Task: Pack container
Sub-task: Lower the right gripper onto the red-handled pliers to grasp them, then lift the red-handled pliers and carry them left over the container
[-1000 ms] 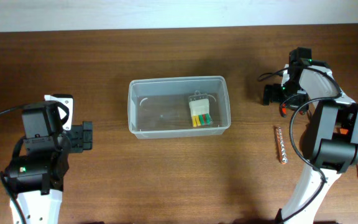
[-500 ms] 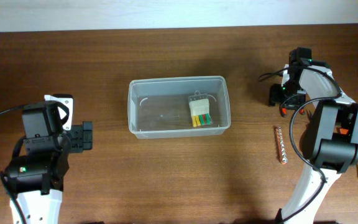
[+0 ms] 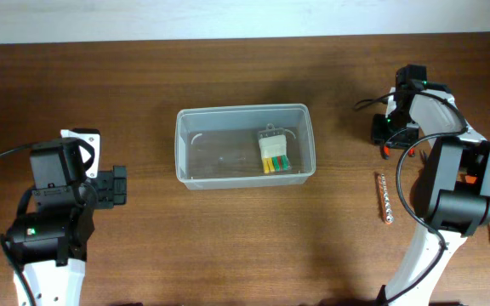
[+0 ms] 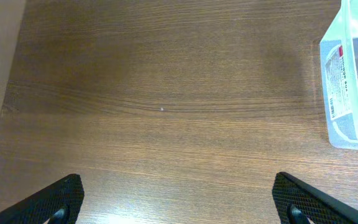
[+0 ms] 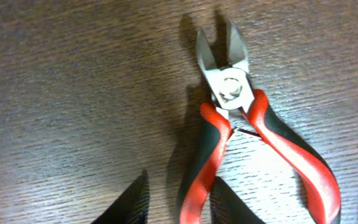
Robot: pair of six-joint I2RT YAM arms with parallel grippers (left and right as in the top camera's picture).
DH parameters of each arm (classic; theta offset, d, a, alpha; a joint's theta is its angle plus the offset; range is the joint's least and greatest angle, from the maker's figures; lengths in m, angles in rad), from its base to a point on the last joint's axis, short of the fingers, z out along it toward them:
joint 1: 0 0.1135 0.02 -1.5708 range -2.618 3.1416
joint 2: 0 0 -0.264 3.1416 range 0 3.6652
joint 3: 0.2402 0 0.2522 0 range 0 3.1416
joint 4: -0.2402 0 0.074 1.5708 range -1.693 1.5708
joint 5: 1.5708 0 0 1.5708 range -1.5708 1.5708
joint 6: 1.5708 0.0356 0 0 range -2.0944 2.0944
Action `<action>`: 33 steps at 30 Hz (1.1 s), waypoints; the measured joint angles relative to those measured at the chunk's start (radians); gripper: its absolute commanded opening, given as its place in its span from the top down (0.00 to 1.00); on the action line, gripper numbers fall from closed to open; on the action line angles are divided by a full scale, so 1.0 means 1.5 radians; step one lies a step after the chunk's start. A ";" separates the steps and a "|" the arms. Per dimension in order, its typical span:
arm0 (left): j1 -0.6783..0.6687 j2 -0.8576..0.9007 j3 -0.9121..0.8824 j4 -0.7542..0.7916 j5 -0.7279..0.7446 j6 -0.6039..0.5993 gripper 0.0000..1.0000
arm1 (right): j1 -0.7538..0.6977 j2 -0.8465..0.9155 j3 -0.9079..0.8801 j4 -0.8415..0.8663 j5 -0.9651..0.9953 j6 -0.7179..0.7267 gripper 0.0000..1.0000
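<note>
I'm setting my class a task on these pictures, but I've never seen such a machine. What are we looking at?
Two robot arms stand at a wooden table, each ending in a two-finger gripper. One picture looks down from above; the other two come from cameras on the wrists. A clear container holds a small packet. The left gripper hangs open above the table. The right gripper straddles red-handled cutters, not yet gripping them. A slim bar lies nearby.
</note>
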 measured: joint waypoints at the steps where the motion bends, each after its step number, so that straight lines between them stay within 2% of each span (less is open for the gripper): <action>1: 0.000 0.000 0.000 0.000 0.000 0.000 0.01 | 0.000 0.000 0.000 0.000 0.000 0.001 0.73; 8: 0.000 0.000 0.000 0.000 0.000 0.000 0.01 | 0.000 0.000 0.000 0.000 0.006 0.015 0.80; 9: 0.000 0.000 0.000 0.000 0.000 0.000 0.01 | 0.000 0.000 0.000 0.000 0.008 0.017 0.83; 13: 0.000 0.000 0.000 0.000 0.000 0.000 0.01 | 0.000 0.000 0.000 0.000 0.010 0.026 0.84; 16: 0.000 0.000 0.000 0.000 0.000 0.000 0.01 | 0.000 0.000 0.000 -0.003 0.011 0.029 0.90; 21: 0.000 0.000 0.000 0.000 0.000 0.000 0.01 | 0.000 0.000 0.008 -0.029 0.013 0.030 0.91; 33: 0.000 0.000 0.000 0.001 0.000 0.000 0.01 | 0.002 0.001 0.180 -0.138 0.013 0.030 0.94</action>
